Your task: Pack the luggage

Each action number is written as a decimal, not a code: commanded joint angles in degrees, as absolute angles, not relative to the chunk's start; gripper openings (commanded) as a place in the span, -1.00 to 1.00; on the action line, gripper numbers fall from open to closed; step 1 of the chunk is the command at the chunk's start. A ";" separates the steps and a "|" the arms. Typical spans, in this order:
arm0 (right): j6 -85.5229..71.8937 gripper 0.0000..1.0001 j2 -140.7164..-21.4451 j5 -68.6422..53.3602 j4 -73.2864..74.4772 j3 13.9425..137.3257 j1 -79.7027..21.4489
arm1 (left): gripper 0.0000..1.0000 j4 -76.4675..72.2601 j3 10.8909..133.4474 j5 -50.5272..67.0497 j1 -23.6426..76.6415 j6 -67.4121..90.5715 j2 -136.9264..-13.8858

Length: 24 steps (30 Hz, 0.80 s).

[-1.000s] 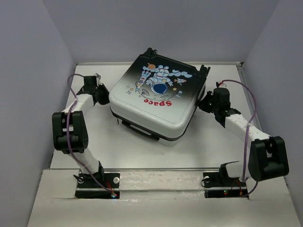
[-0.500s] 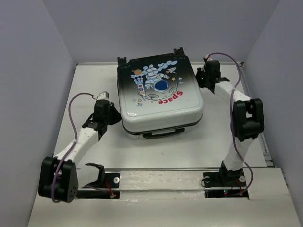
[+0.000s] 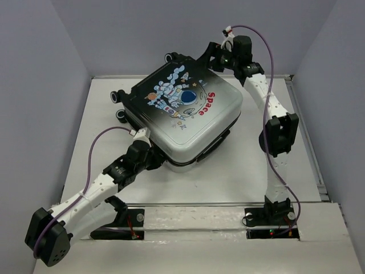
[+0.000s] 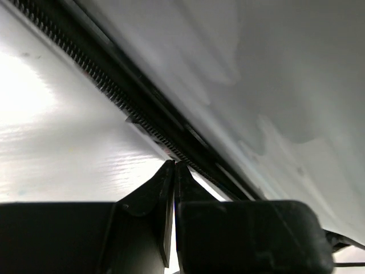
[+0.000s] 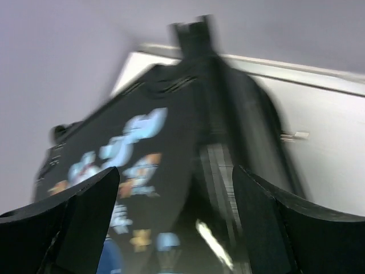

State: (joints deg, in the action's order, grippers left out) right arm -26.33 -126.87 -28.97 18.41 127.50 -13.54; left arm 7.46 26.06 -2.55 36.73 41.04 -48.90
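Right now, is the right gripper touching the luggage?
Cannot tell. In the right wrist view the right gripper has open jaws, with the luggage blurred beyond them. The top view only shows them overlapping at its far corner, no plain contact or gap.

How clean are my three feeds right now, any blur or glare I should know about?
Top external: sharp and evenly lit, luggage print readable. Right wrist: motion-blurred, print smeared between the right fingers. Left wrist: zipper in focus, strong glare on the table, left fingers dark.

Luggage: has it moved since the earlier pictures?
Yes. The luggage has turned counterclockwise on the table; its wheels, before toward the back wall, now point to the view's left side.
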 commanded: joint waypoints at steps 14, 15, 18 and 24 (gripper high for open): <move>-21.36 -0.86 -67.39 -29.98 -9.64 61.14 -23.27 | -0.64 -7.55 35.86 -0.45 37.88 40.25 -51.59; -20.23 -0.86 -64.63 -28.58 -11.32 55.78 -25.81 | -0.63 -8.08 35.95 -0.27 37.97 40.34 -52.03; -19.24 -0.86 -56.97 -19.71 -16.16 38.19 -34.70 | -0.63 -9.23 36.56 2.63 38.23 40.69 -54.22; -20.49 -0.30 -51.68 -17.14 -28.47 18.47 -36.04 | -0.63 -10.02 35.95 2.20 38.50 40.87 -53.97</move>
